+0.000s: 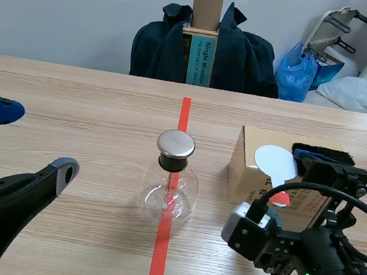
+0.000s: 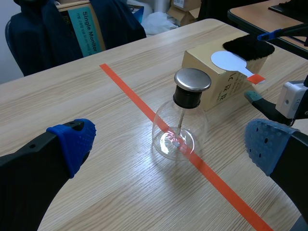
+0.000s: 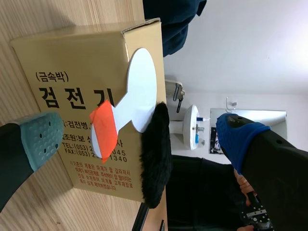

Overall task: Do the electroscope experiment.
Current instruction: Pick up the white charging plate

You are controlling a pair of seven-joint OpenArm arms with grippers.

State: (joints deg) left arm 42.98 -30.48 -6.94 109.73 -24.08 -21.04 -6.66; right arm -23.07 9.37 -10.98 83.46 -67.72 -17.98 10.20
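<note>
Our right gripper [image 3: 139,139] is spread wide and holds nothing. It faces the white paddle [image 3: 137,86], whose orange tip juts past the box [image 3: 72,72] edge, likely so fingers can pinch it. Black fur [image 3: 156,154] lies beside the paddle. Our left gripper [image 2: 171,144], equally agape and empty, frames the electroscope [image 1: 171,177], which stands upright on the centre tape within both arms' reach.

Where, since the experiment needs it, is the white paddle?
In the scene view the white paddle lies atop the cardboard box, right of the glass flask, beside the black fur, its orange-taped handle overhanging toward the right pincer.
</note>
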